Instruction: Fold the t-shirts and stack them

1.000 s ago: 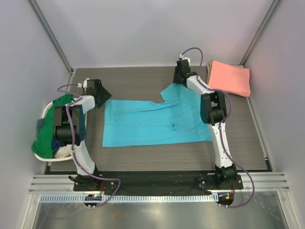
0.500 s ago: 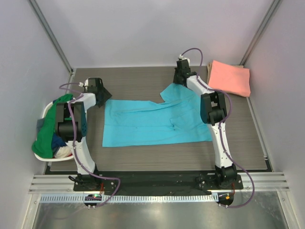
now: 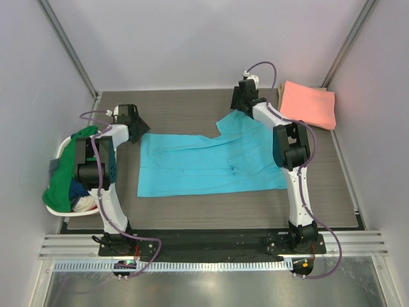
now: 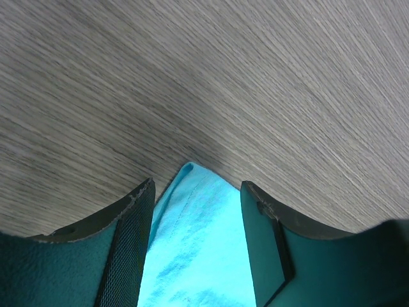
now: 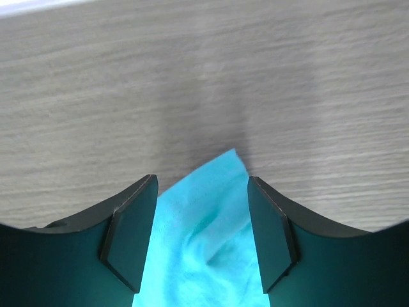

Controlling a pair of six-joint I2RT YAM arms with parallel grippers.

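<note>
1. The blue shirt lies spread flat in the middle of the bench, between the two arms, its long side running left to right.
2. The left tool sits low at the shirt's far-left corner. It is released, with its jaws standing apart. In its wrist view the cloth corner pokes out between the two fingers and rests on the wood, gripped by neither.
3. The right tool is at the far-right end, over the tip of cloth that juts toward the back of the bench. It is released as well. Its fingers stand apart with a rumpled point of blue cloth lying loose between them.
4. A pink shirt lies folded in the far-right corner of the bench, apart from the blue one.
5. A white basket sits at the left edge beside the left arm. A green shirt is heaped over it, with something navy tucked underneath.
</note>
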